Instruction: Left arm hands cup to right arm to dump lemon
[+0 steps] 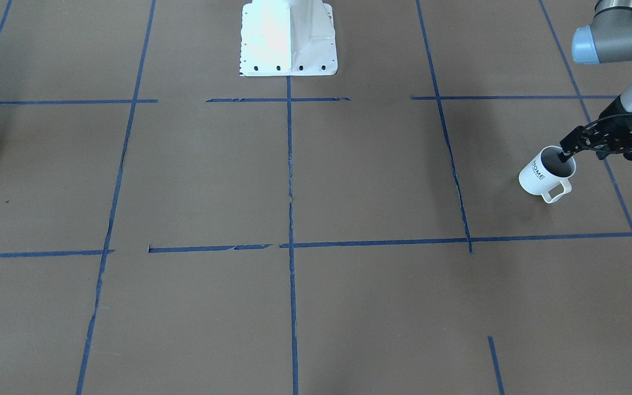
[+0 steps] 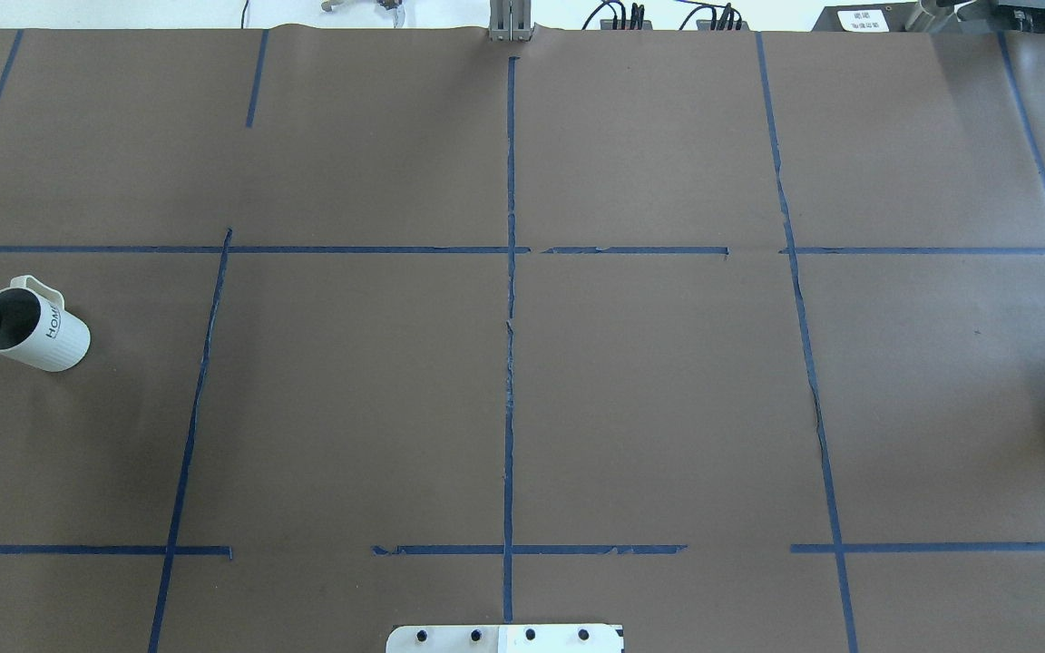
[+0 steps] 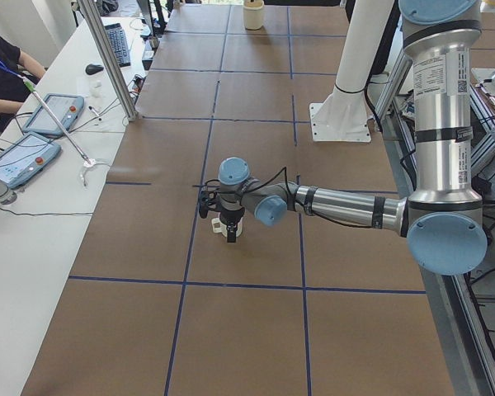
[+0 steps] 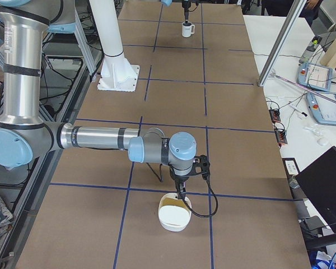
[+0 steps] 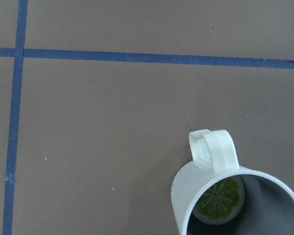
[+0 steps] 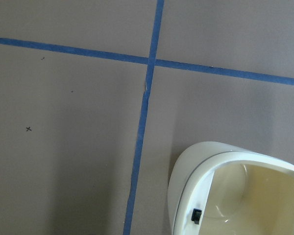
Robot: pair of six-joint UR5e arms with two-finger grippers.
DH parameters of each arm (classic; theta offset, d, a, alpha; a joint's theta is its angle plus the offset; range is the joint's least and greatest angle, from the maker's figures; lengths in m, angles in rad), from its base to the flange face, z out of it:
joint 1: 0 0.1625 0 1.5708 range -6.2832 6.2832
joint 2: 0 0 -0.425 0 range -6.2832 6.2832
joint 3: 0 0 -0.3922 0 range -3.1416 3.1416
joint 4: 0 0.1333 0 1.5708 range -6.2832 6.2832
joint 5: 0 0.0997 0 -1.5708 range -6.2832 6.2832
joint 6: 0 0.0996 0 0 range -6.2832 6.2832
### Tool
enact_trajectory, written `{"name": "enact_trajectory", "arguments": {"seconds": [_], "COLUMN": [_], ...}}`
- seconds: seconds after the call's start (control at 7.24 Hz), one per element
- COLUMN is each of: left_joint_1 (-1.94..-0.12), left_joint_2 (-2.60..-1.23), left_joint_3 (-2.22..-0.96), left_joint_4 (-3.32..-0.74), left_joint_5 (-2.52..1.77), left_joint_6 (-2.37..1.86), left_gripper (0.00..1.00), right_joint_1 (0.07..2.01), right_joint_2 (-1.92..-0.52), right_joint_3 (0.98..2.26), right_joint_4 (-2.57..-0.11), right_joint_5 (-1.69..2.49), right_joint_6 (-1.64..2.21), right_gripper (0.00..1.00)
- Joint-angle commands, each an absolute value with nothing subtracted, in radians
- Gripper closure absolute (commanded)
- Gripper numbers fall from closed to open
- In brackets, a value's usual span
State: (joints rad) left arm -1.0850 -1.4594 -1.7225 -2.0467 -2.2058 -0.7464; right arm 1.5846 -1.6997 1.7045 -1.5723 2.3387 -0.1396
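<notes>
The cup [image 1: 538, 178] is an off-white mug with "HOME" on its side, and it stands at the table's far left [image 2: 51, 340]. The left arm's black open-frame gripper [image 1: 566, 153] reaches over it. Its narrow fingertips are open at the rim, one inside the mouth. In the left wrist view the cup's handle [image 5: 213, 149] is close up and the lemon [image 5: 218, 199] lies inside, a yellow-green slice. The right gripper [image 4: 182, 193] shows only in the exterior right view, so I cannot tell its state. It hangs at the rim of a cream bowl [image 4: 173, 218].
The white robot pedestal [image 1: 288, 38] stands at the table's middle edge. Blue tape lines [image 2: 510, 363] grid the brown table. The cream bowl's rim [image 6: 201, 161] fills the right wrist view's lower right. A side bench with tablets [image 3: 25, 157] and a seated person lies beyond the table.
</notes>
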Motion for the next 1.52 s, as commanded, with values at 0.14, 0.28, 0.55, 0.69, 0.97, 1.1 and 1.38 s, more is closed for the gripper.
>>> {"name": "enact_trajectory", "arguments": {"seconds": [0.14, 0.28, 0.55, 0.69, 0.97, 1.1, 1.38], "left_joint_1": [-1.085, -1.085, -1.085, -1.085, -1.085, -1.085, -1.068], "left_joint_2": [-1.466, -1.468, -1.476, -1.482, -1.483, -1.483, -1.483], "left_joint_3": [-1.712, -1.715, -1.717, -1.717, -1.717, -1.717, -1.715], "left_joint_4": [-2.046, -2.048, -2.048, -2.046, -2.046, -2.046, -2.046], "left_joint_5": [-2.206, -2.209, -2.212, -2.212, -2.214, -2.214, -2.212], "left_joint_6": [-0.739, -0.742, -0.746, -0.746, -0.745, -0.744, -0.741], "left_gripper": [0.16, 0.24, 0.43, 0.45, 0.51, 0.57, 0.57], "right_joint_1": [1.585, 1.585, 1.585, 1.585, 1.585, 1.585, 1.585], "right_joint_2": [-1.701, -1.700, -1.701, -1.701, -1.701, -1.701, -1.701], "right_joint_3": [1.704, 1.704, 1.704, 1.704, 1.704, 1.704, 1.704], "right_joint_4": [-1.572, -1.572, -1.572, -1.572, -1.572, -1.572, -1.572], "right_joint_5": [2.338, 2.338, 2.338, 2.338, 2.338, 2.338, 2.338], "right_joint_6": [-0.141, -0.141, -0.141, -0.141, -0.141, -0.141, -0.141], "right_gripper": [0.00, 0.00, 0.00, 0.00, 0.00, 0.00, 0.00]}}
